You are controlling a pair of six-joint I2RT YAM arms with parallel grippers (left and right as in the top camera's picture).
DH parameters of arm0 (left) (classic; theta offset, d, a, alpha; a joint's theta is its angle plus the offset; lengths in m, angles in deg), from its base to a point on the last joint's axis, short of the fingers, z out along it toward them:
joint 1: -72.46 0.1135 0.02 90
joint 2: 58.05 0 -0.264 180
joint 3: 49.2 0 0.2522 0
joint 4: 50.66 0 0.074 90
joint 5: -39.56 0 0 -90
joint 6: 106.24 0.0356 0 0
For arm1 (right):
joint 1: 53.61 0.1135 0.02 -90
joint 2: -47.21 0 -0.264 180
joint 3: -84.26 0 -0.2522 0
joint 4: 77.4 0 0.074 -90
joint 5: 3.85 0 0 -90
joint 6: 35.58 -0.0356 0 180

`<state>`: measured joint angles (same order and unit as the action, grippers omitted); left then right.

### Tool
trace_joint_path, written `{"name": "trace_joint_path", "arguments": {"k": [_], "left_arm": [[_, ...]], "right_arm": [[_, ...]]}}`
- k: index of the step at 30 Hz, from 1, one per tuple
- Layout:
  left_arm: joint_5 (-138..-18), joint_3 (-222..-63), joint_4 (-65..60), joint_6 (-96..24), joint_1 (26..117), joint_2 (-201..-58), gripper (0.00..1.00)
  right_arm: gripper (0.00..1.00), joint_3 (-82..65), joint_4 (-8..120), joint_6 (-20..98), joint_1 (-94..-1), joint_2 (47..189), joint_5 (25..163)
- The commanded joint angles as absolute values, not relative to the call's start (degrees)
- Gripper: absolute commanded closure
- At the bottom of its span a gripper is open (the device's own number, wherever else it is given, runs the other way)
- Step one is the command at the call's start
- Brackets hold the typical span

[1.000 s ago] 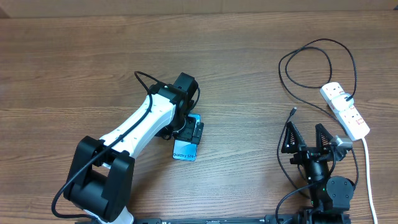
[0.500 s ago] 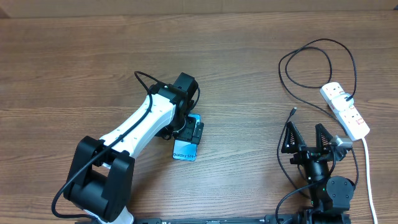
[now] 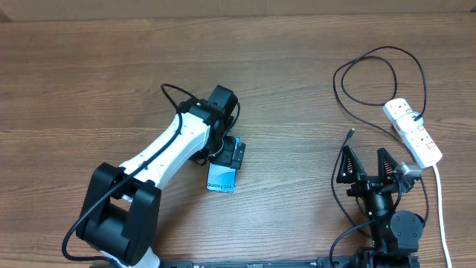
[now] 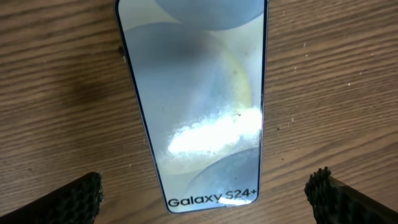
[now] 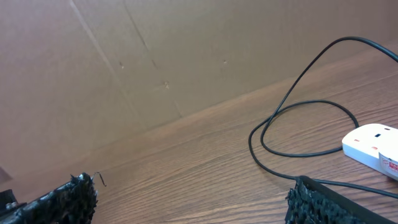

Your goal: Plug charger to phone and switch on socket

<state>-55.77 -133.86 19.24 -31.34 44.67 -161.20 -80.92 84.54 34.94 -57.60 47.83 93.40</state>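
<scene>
One phone (image 4: 198, 106) reads "Galaxy S24+".

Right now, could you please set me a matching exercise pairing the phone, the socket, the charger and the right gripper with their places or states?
1 phone
2 socket
3 charger
4 right gripper

A white, near the right edge of the table
B open, empty
C flat under the left gripper
D black, thin, looped

Pairs: 1-C, 2-A, 3-D, 4-B
</scene>
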Motion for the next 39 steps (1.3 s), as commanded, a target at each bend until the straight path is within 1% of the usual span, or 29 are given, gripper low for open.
{"name": "trace_joint_path", "arguments": {"k": [1,5,12,20,26,34,39], "left_arm": [[-54.1,-132.1,18.9,-32.1,44.2,-161.8,0.00],[-51.5,-131.6,17.4,-32.1,44.3,-161.8,0.00],[-52.4,-131.6,15.0,-36.1,43.8,-161.8,0.00],[-52.3,-131.5,13.7,-36.4,41.7,-161.8,0.00],[-48.2,-129.9,13.1,-41.0,40.9,-161.8,0.00],[-49.1,-124.8,6.7,-41.2,40.9,-161.8,0.00],[-49.3,-123.7,4.8,-41.2,40.9,-161.8,0.00]], "right_arm": [[0.00,-81.5,84.8,34.8,-57.4,47.4,93.5],[0.00,-81.5,84.8,34.8,-57.4,47.4,93.5],[0.00,-81.5,84.8,34.8,-57.4,47.4,93.5],[0.00,-81.5,84.8,34.8,-57.4,47.4,93.5],[0.00,-81.5,84.8,34.8,-57.4,47.4,93.5],[0.00,-81.5,84.8,34.8,-57.4,47.4,93.5],[0.00,-81.5,84.8,34.8,-57.4,47.4,93.5]]}}
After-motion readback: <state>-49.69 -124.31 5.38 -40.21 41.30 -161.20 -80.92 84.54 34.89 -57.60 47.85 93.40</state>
